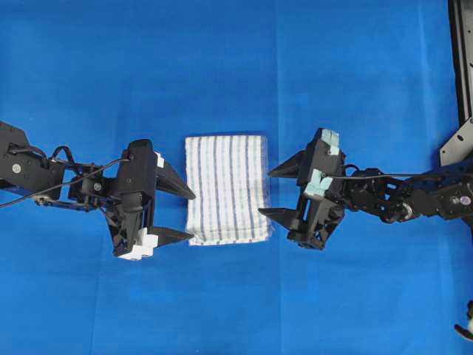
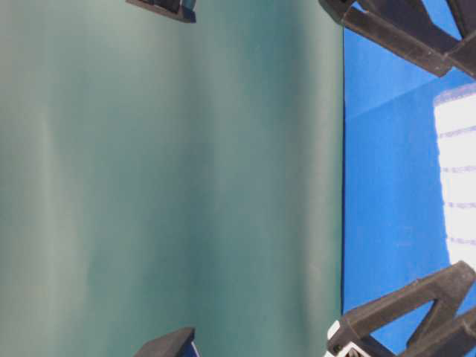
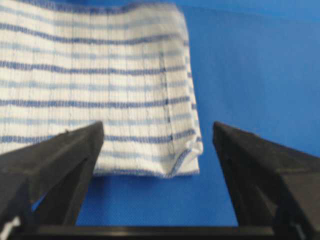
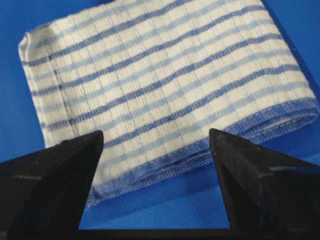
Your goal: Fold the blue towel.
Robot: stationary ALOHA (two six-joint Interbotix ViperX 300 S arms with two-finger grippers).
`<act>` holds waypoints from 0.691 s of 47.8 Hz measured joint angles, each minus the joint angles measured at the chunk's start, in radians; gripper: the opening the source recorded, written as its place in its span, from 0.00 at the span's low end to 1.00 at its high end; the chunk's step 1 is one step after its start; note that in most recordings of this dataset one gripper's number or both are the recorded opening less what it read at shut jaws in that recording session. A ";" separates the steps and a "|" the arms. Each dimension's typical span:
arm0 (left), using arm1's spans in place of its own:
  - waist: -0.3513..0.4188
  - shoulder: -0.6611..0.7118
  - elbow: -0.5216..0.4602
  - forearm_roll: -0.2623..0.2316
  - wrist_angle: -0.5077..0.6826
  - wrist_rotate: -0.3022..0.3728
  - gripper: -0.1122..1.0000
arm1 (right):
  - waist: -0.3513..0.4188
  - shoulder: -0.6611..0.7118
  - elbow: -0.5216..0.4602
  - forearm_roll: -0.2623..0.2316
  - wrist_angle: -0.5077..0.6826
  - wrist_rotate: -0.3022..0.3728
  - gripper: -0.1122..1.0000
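Gaping wide and holding nothing, the left gripper points its tips at the left edge of the blue towel, and the right gripper does the same at the right edge, equally wide and bare. Both arms reach in slanting downward from opposite sides. The towel lies folded into a thick rectangle on the blue table cover, between the two. No writing is readable anywhere.
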 measured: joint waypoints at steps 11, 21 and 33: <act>0.009 -0.084 0.006 0.000 0.075 0.015 0.84 | 0.000 -0.064 0.008 -0.008 -0.005 -0.034 0.85; 0.025 -0.241 0.055 0.003 0.147 0.032 0.84 | 0.000 -0.224 0.066 -0.008 -0.006 -0.130 0.85; 0.026 -0.471 0.187 0.003 0.146 0.074 0.84 | 0.000 -0.471 0.181 -0.008 -0.028 -0.244 0.85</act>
